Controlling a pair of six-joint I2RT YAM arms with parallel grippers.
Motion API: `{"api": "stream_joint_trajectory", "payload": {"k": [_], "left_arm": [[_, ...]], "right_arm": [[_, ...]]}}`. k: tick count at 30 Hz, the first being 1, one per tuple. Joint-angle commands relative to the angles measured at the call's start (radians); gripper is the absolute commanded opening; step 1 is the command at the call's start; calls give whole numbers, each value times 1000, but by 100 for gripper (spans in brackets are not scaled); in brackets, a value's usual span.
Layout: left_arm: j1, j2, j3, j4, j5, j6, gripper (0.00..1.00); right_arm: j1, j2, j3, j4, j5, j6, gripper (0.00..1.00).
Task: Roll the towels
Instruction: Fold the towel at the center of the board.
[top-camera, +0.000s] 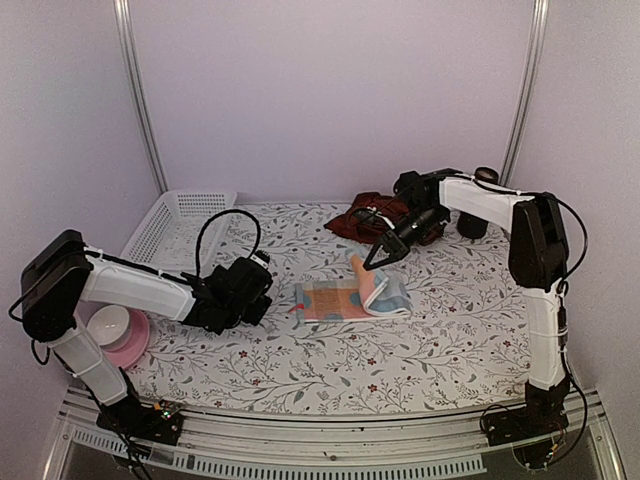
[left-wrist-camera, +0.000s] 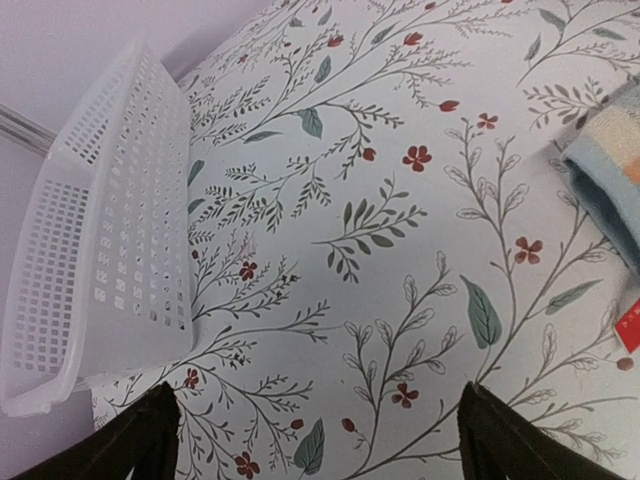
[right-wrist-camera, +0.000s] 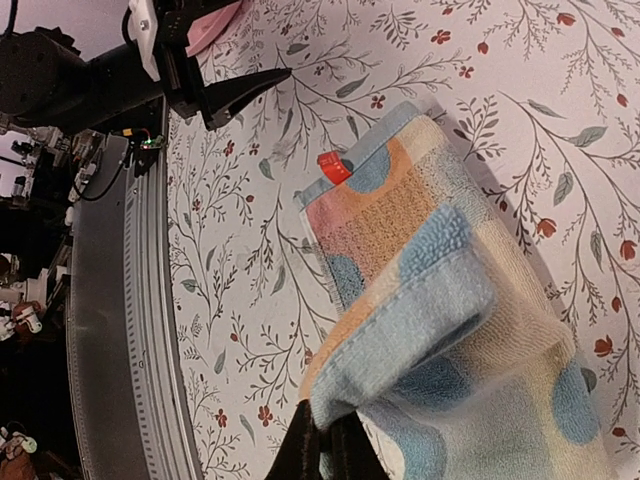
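Note:
The pastel checked towel (top-camera: 340, 299) lies on the flowered tablecloth in mid-table, its red tag (right-wrist-camera: 333, 166) at the left corner. Its right edge is lifted and curled over leftward. My right gripper (top-camera: 373, 262) is shut on that lifted edge, and the right wrist view shows the dark fingers (right-wrist-camera: 325, 455) pinching the blue hem of the towel (right-wrist-camera: 450, 300). The dark red-maroon towel (top-camera: 362, 214) lies crumpled at the back, behind the right arm. My left gripper (top-camera: 262, 303) hovers low just left of the checked towel, open with nothing between its fingers (left-wrist-camera: 150, 440). The towel's edge (left-wrist-camera: 610, 170) shows at the right.
A white perforated basket (top-camera: 175, 225) stands at the back left, also filling the left side of the left wrist view as the basket (left-wrist-camera: 110, 230). A white bowl on a pink plate (top-camera: 115, 335) sits by the left arm. A dark cup (top-camera: 472, 222) stands at the back right.

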Motion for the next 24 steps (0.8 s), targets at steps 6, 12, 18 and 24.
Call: {"api": "stream_joint_trajectory", "payload": {"k": [6, 12, 18, 24], "left_arm": [[-17, 22, 23, 10, -30, 5, 97], [-17, 21, 23, 8, -32, 6, 97], [-17, 25, 26, 8, -30, 5, 97], [-18, 30, 27, 9, -29, 8, 97]], "right_arm": [[30, 111, 134, 23, -54, 37, 2], [53, 140, 161, 10, -72, 30, 3], [84, 188, 202, -2, -78, 29, 2], [97, 246, 247, -9, -83, 41, 2]]}}
